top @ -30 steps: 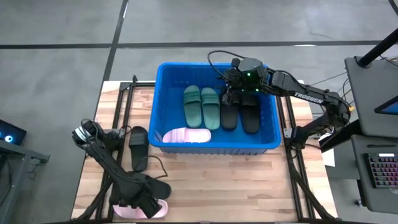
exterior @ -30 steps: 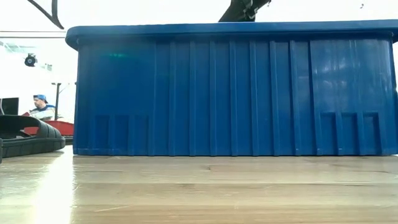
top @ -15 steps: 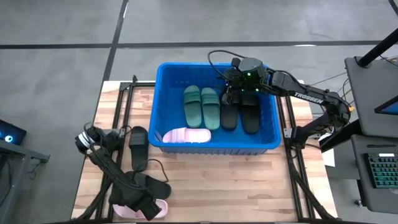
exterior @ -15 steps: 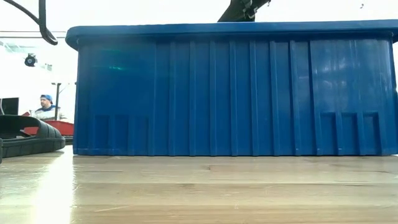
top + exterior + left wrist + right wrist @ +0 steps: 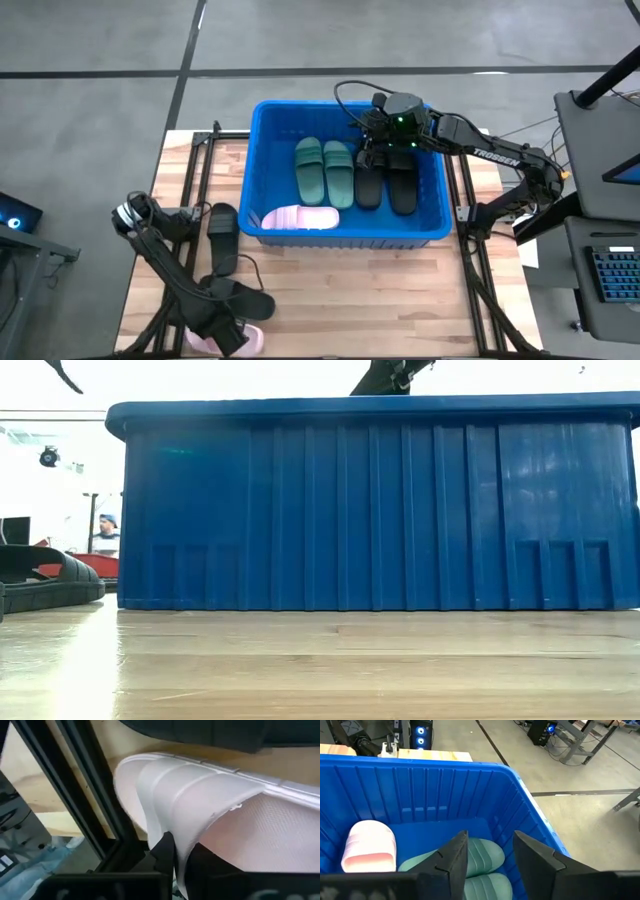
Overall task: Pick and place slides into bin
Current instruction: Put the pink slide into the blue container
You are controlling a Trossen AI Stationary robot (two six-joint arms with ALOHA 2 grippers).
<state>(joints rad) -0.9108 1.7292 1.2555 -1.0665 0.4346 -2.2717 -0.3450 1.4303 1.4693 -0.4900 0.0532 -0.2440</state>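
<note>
**Five slides in the tub, left arm pinching the pink one**

Butcher-block table [image 5: 350, 290] on a grey concrete floor, with the big blue bin [image 5: 262, 160] sitting toward the far side of it. From the low camera the bin's ribbed wall fills nearly everything, and way off in the room behind there's a person [image 5: 106, 536] in a cap.

Inside the bin so far: two dark green slides [image 5: 324, 172] side by side, two black slides [image 5: 387, 184] right next to them, and one pale pink slide [image 5: 298, 217] lying crosswise against the near wall.

Still out on the table, all on the left side: one black slide [image 5: 222, 238] just beside the bin's left wall, another black one [image 5: 248, 298] nearer the front edge, and the second pink slide [image 5: 248, 340] at the front-left corner, mostly hidden under the arm.

The left gripper [image 5: 177, 857] is down on that pink slide, and the wrist camera shows its fingers [image 5: 164, 851] pinched together on the edge of the wide strap.

The right gripper [image 5: 490, 852] hangs over the bin's far right part, above the black pair, fingers apart with nothing between them; its wrist view looks down past them at the green slides and the pink one.
</note>
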